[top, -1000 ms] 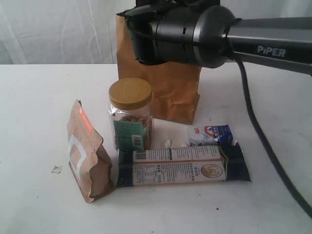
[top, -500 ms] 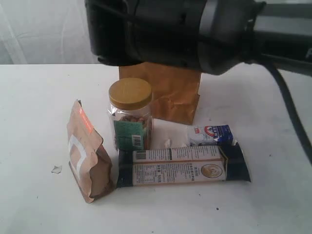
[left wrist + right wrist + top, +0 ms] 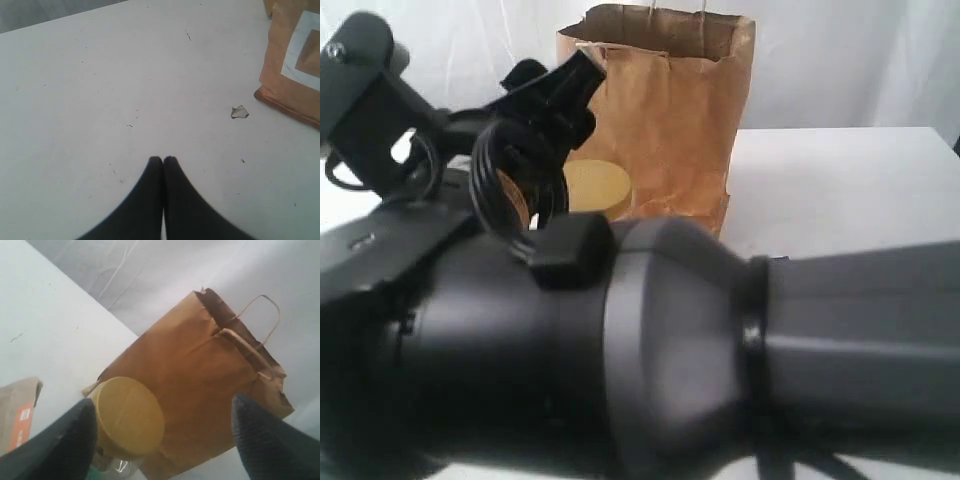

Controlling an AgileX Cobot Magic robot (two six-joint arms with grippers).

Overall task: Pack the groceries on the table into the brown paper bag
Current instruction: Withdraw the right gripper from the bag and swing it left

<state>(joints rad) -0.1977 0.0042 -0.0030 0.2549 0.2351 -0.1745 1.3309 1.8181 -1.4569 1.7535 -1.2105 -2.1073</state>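
Observation:
My right gripper (image 3: pixel 164 400) is open, its two dark fingers either side of the clear jar's mustard-yellow lid (image 3: pixel 129 415) and apart from it. The brown paper bag (image 3: pixel 200 375) stands upright just behind the jar. In the exterior view the bag (image 3: pixel 670 100) and a slice of the lid (image 3: pixel 595 188) show above my right arm (image 3: pixel 650 370), which hides the other groceries. The brown pouch with the orange mark (image 3: pixel 20 412) stands beside the jar. My left gripper (image 3: pixel 163 159) is shut and empty over the white table (image 3: pixel 100 90), the pouch (image 3: pixel 295 70) off to its side.
A small white crumb (image 3: pixel 240 112) lies on the tabletop between my left gripper and the pouch. The bag's thin loop handles (image 3: pixel 260 315) stick up from its rim. A pale curtain (image 3: pixel 840 60) hangs behind the table.
My right arm has swung from above the bag down and toward the camera. It now fills most of the exterior view and covers the pouch and the packets.

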